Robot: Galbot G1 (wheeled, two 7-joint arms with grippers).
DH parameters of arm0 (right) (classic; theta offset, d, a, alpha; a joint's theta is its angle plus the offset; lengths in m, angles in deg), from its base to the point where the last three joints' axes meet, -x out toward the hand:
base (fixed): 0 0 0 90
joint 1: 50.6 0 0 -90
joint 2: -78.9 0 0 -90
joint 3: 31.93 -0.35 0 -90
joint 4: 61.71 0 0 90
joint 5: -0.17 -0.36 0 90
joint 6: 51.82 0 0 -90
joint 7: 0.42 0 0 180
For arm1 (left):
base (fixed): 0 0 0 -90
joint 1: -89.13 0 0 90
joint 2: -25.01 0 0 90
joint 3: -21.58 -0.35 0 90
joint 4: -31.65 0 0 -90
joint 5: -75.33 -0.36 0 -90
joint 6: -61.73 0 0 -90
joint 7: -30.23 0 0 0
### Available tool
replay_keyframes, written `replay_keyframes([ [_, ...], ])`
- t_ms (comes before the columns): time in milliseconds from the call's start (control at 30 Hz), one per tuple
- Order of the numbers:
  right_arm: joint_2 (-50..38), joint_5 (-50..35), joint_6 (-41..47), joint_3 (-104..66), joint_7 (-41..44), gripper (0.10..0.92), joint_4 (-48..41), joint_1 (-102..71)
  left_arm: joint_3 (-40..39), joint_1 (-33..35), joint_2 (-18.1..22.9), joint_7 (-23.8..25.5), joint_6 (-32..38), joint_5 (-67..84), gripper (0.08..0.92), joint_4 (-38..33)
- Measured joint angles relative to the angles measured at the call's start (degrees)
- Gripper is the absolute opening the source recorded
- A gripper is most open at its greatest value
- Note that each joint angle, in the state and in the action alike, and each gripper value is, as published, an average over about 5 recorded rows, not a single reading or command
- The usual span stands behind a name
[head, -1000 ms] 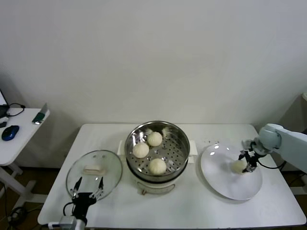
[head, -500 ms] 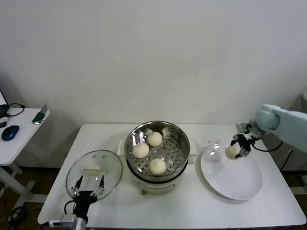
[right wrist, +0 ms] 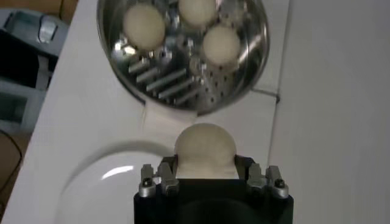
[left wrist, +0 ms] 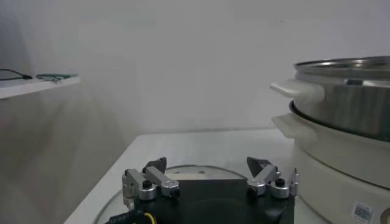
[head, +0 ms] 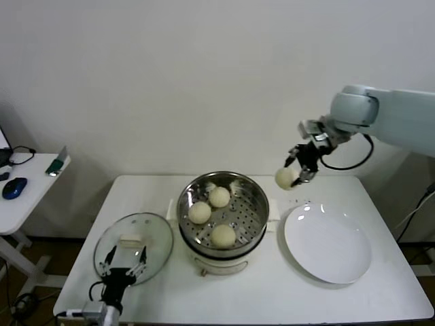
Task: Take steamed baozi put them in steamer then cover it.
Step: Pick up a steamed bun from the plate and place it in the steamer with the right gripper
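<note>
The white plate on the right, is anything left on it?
Empty. The white plate is bare; the last bun hangs in the right gripper above the table.

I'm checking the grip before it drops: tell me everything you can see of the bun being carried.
The carried bun is a smooth, domed, cream-white dough ball, seemingly intact. The right hand is shut on it, fingers pressing its two sides. It hangs in the air, touching nothing else, between the white plate and the steamer, just beyond the steamer's rim.
</note>
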Motion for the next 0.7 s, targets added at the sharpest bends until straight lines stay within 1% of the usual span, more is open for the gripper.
replay_keyframes([
  [133,3.2,-3.2,2.0,0.0,-2.0,0.632,2.4,0.7,-0.1,0.0,0.0,0.0,0.0,0.0,0.823,-0.1],
  [300,7.1,-4.7,4.0,0.0,-4.4,0.630,3.7,-0.7,-0.2,0.1,0.0,0.0,0.1,0.0,0.823,-0.1],
  [500,10.9,-4.4,5.5,0.1,-6.7,0.635,3.4,-4.5,0.0,-0.1,0.2,0.0,0.1,0.2,0.823,0.0],
  [700,13.6,-2.6,6.3,-0.4,-8.0,0.630,1.3,-8.6,0.2,-0.3,0.6,0.0,0.2,0.4,0.823,0.1],
])
